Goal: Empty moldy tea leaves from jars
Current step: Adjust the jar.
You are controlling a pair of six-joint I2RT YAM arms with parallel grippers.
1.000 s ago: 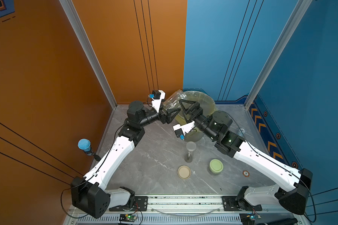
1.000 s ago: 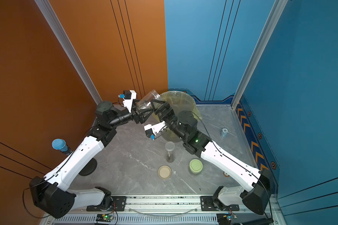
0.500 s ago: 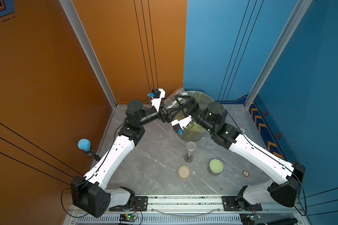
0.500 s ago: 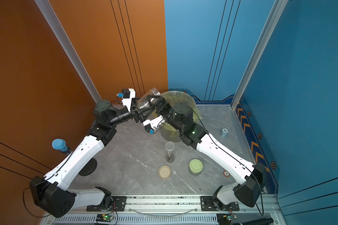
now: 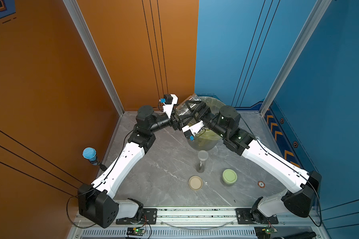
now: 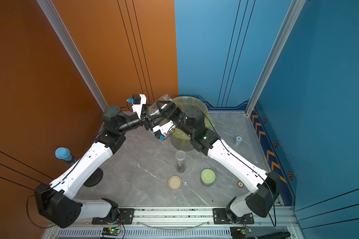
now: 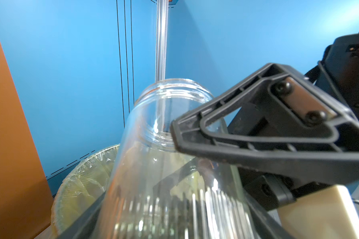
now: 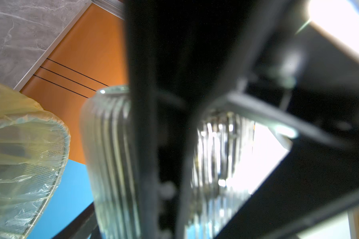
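Two grippers now meet on the wide jar (image 5: 182,109), which is lidless and tilted, its open mouth raised toward the far wall, aloft at the left rim of the bin (image 5: 212,101). The left gripper (image 5: 179,118) clamps the ribbed base, as it did a second ago. The right gripper (image 5: 190,110), then spread wide and apart to the jar's right, has come in and narrowed; one of its fingers (image 7: 257,157) lies along the jar's side, but whether it presses I cannot tell. Nearer, unmoved on the table (image 5: 153,165), stand the tall narrow jar (image 5: 202,161) and the short green-lidded jar (image 5: 229,177), with the beige lid (image 5: 195,183) lying to their left
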